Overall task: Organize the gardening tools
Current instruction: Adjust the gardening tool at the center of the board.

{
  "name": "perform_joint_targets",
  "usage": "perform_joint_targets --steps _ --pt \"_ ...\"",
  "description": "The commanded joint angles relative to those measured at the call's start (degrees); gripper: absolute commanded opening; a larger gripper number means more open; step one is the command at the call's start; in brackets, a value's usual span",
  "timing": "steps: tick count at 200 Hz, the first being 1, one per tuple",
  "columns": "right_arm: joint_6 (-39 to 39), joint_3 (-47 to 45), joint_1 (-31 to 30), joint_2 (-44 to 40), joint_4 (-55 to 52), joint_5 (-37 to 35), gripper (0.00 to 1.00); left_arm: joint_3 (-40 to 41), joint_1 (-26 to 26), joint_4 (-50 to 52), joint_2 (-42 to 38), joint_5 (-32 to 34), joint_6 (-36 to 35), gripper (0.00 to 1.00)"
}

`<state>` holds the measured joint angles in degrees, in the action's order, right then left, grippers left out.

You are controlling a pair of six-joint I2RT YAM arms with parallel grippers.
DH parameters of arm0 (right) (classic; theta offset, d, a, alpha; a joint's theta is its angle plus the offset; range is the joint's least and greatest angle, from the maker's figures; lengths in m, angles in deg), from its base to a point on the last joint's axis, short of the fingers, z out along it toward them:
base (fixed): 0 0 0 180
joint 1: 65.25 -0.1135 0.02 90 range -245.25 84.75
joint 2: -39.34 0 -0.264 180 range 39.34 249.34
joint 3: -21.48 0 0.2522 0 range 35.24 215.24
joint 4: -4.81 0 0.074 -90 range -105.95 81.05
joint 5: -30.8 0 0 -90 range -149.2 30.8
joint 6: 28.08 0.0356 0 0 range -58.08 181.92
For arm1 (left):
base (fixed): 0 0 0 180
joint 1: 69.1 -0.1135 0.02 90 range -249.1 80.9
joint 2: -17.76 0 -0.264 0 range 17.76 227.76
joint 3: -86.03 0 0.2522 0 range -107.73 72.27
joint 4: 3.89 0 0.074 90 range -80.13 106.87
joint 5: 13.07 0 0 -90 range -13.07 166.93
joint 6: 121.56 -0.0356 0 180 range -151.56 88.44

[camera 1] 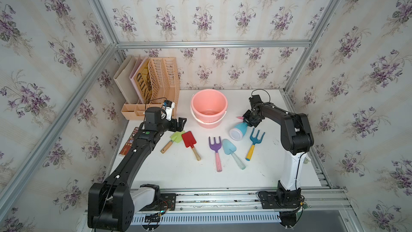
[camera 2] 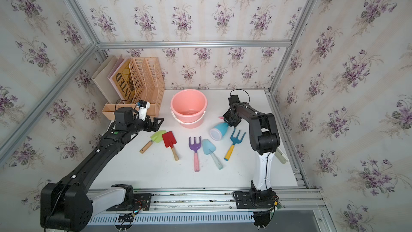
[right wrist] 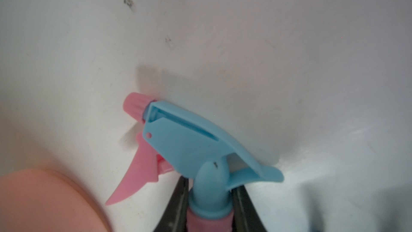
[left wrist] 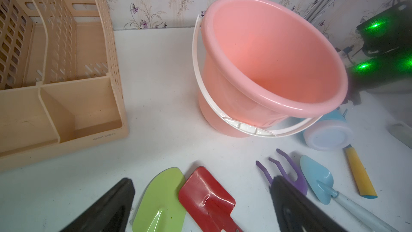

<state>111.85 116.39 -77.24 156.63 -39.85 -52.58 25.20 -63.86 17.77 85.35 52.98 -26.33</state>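
Bucket (camera 1: 209, 125) on table (camera 1: 178, 170) behind trowel (camera 1: 229, 147), spray bottle (camera 1: 239, 129) right of bucket, file rack (camera 1: 166, 79) left of bucket

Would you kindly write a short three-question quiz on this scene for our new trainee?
1. True or false: the pink plastic bucket stands upright and empty.
2. What do the fingers of the right gripper pinch? A: the wooden handle of the lime spade. B: the neck of the light-blue plastic spray bottle. C: the blade of the red spade.
3. Name the tool lying between the purple plastic fork with the pink handle and the blue plastic fork with the yellow handle.
Key: 1 true; 2 B; 3 the light-blue plastic trowel.
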Motion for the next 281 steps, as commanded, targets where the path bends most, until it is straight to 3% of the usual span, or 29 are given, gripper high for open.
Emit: perform_joint_targets --steps 1,24,82,160,237,281 --pt "0.25 -1.62 -0.12 -1.44 2.89 -6.00 0.09 0.03 -0.05 -1.56 -0.18 0.66 -0.40 0.99" --pt "-0.40 -1.98 -0.40 -3.06 4.41 -8.44 0.00 0.14 -0.05 -1.54 -0.44 0.77 -0.31 0.99" --pt "-3.41 -2.57 -2.64 -9.23 8.25 -18.15 0.00 0.50 -0.05 -1.54 -1.32 1.44 -0.20 0.99" --pt "-10.15 -2.46 -5.93 -13.93 18.35 -37.56 0.00 1.03 -0.05 -1.92 -2.20 1.90 -0.08 0.99" --pt "-22.44 -0.42 -6.56 -7.53 34.22 -52.91 0.00 1.39 0.04 -2.05 -2.71 2.41 -0.17 0.99" --pt "-29.00 1.73 -6.78 -2.16 45.69 -57.41 0.00 1.87 0.19 -2.17 -3.35 2.89 -0.40 0.99"
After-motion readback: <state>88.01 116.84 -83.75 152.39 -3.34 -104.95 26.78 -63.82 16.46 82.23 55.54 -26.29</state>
